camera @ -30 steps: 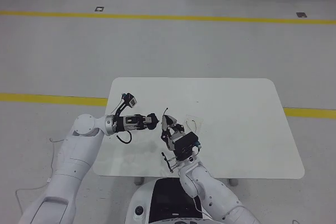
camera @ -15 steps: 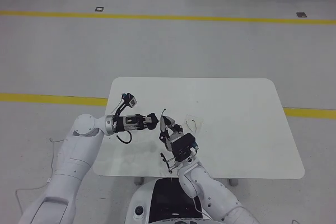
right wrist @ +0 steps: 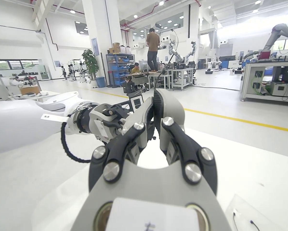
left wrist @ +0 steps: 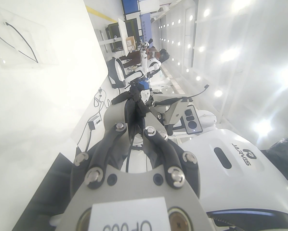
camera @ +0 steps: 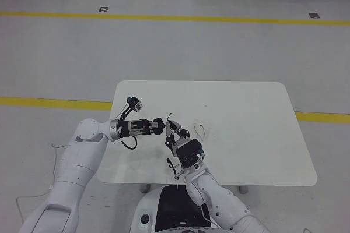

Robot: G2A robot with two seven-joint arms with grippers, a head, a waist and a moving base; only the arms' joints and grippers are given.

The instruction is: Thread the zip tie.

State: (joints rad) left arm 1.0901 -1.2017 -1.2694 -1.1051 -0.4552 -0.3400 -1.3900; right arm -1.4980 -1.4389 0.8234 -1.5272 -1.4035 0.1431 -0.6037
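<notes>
Mid-task, toward the left edge of the tabletop (camera: pixel 251 151): right gripper (right wrist: pixel 154 97) clamped on zip tie (right wrist: pixel 159 79), left gripper (left wrist: pixel 134 102) fingers together, seemingly on its other end; no loop seen, threading not yet done

1. The table (camera: pixel 245 105) sat at the middle of the top view.
2. The left gripper (camera: pixel 159 126) and the right gripper (camera: pixel 171 129) hung close together over the table's left part, left of frame centre.
3. The zip tie (camera: pixel 170 116) rose from the right gripper toward the frame's upper edge.
4. A tray (left wrist: pixel 44 37) lay on the table just right of both grippers, with two spare ties (left wrist: pixel 21 40) in it.
</notes>
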